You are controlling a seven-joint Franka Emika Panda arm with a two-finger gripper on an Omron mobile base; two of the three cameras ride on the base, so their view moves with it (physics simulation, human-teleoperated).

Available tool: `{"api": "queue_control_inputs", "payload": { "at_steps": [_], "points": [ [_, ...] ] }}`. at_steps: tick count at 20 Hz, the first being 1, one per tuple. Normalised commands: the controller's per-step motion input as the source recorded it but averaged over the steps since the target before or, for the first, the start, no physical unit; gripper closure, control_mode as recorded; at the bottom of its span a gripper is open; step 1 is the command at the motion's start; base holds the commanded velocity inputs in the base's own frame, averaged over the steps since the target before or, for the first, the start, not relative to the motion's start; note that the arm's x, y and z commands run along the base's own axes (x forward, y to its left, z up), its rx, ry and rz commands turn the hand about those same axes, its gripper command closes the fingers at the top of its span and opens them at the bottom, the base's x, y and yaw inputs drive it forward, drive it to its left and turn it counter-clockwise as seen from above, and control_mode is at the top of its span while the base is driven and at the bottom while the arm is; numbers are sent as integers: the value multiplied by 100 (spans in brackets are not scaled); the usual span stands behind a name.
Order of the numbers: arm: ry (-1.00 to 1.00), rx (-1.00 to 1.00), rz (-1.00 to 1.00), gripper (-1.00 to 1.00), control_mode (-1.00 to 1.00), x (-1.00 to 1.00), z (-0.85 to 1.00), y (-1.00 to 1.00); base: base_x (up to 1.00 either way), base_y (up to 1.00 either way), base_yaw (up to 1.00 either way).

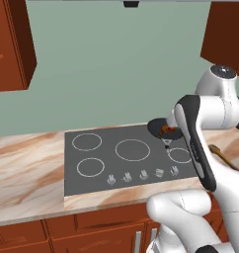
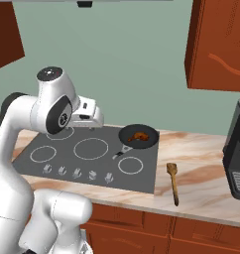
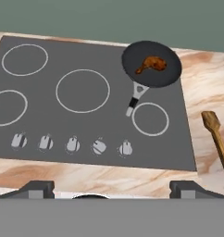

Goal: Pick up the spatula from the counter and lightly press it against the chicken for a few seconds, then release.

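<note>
Lying on the counter (image 3: 204,74) just beside the stove's (image 3: 53,122) right edge is the spatula (image 3: 217,137). The chicken (image 3: 152,64) sits in a pan (image 3: 134,58) at the stove's back right corner. The gripper (image 3: 114,189) hovers with its jaws wide and empty.

A: What stands behind the stove?
B: A plain pale green wall (image 1: 116,64), with reddish-brown wooden wall cabinets (image 2: 216,44) hung at both sides.
A: And lower down?
B: A marbled beige and pink stone tabletop (image 1: 27,168) with a flat dark grey cooktop (image 1: 107,159) set into it, marked with white rings. Beneath run reddish-brown wooden drawer fronts (image 1: 92,225). A dark boxy appliance (image 2: 237,149) stands at the right end.
</note>
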Motion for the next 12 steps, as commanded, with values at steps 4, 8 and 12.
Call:
{"api": "queue_control_inputs", "payload": {
  "at_steps": [4, 8, 12],
  "points": [
    [0, -7, -1, -100, -100, -3, -3, -30, 0, 0, 0],
    [4, 0, 0, -100, -100, 0, 0, -35, 0, 0, 0],
    [1, 0, 0, -100, -100, 0, -2, -31, 0, 0, 0]
  ]
}}
